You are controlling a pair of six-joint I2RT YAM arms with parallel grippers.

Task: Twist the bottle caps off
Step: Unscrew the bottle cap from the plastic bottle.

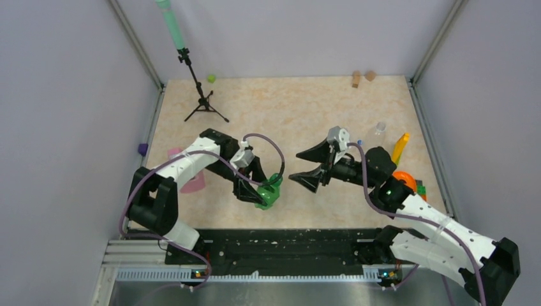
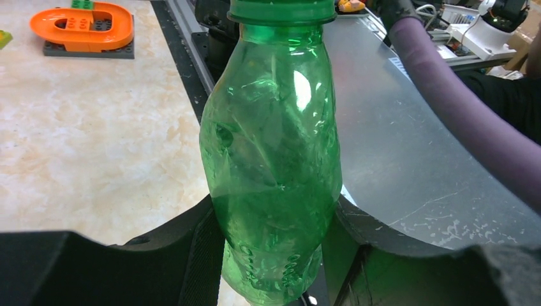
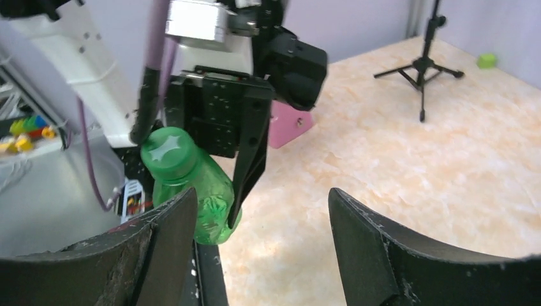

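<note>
My left gripper (image 1: 260, 191) is shut on the lower body of a translucent green bottle (image 2: 274, 153), holding it near the table's front edge. The bottle's green cap (image 2: 281, 9) sits on its neck. In the right wrist view the same green bottle (image 3: 207, 194) tilts toward the camera, its cap (image 3: 167, 148) facing me. My right gripper (image 1: 295, 167) stands open just right of the bottle, apart from the cap, with nothing between its fingers (image 3: 172, 223). A small clear bottle (image 1: 381, 127) stands at the far right.
A tall yellow block (image 1: 400, 148) and an orange piece (image 1: 404, 180) lie by the right arm. A pink piece (image 1: 191, 180) lies under the left arm. A black tripod (image 1: 203, 99), a lime-green lump (image 1: 211, 78) and wooden blocks (image 1: 363, 78) stand at the back.
</note>
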